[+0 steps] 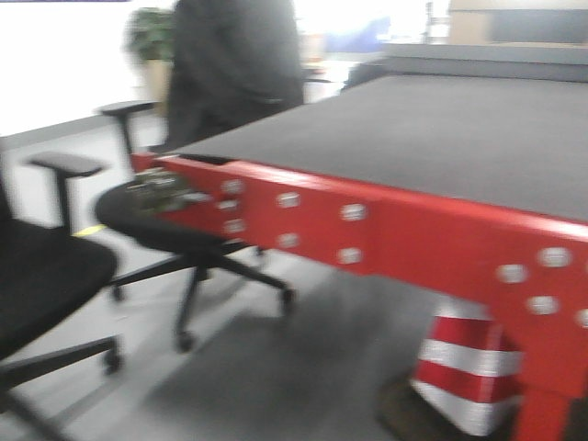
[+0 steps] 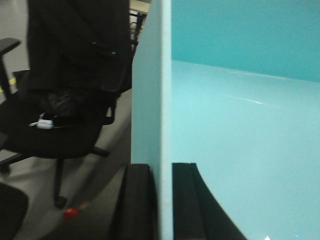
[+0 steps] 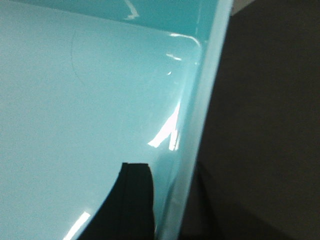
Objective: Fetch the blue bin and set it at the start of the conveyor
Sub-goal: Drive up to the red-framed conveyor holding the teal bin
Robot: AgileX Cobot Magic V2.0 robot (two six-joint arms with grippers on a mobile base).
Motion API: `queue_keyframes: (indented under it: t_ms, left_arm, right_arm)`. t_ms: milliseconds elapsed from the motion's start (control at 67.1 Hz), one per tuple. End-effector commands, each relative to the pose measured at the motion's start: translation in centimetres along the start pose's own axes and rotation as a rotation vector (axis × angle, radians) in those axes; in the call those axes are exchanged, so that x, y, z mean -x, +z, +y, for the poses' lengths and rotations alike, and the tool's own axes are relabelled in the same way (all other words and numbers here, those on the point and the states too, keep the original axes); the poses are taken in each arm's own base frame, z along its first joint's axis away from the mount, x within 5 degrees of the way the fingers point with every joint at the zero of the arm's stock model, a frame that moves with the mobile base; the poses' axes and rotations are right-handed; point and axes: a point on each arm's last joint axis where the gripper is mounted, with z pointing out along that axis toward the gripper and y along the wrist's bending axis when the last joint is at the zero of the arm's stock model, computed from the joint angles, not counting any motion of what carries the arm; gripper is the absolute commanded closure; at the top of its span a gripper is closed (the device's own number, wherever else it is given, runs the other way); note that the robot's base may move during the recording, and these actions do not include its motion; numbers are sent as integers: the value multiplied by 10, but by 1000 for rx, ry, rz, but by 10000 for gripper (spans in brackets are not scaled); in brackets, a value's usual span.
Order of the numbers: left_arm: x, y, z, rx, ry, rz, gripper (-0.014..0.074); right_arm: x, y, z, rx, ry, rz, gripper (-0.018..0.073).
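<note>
The blue bin (image 2: 240, 125) is a pale turquoise tub that fills the left wrist view. My left gripper (image 2: 162, 200) is shut on its left wall, one finger outside and one inside. In the right wrist view the blue bin (image 3: 85, 100) shows its inside, and my right gripper (image 3: 170, 200) is shut on its right wall; the inner finger (image 3: 132, 200) shows, the outer one is mostly hidden in the dark. The conveyor start (image 1: 413, 138) is a wide black belt with a red front edge (image 1: 367, 225) and silver bolts, ahead in the front view. No gripper or bin shows there.
A black office chair (image 1: 175, 216) stands at the conveyor's left corner, another (image 1: 46, 276) at the near left. A dark jacket hangs over the back of the corner chair. A red-and-white striped cone (image 1: 464, 372) sits under the conveyor. A chair (image 2: 55, 125) is left of the bin.
</note>
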Motion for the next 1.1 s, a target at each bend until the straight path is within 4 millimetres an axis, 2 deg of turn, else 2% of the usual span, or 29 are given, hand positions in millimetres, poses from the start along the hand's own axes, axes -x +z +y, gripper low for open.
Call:
queue_keyframes:
  t_ms: [0,1088]
  left_arm:
    - [11,-9,-4,-35,-56,-77,708]
    - [11,-9,-4,-35,-56,-77,708]
  right_arm:
    - [7,-6,-1,1,-24,-56,711]
    - [7,-6,-1,1,-24,-56,711]
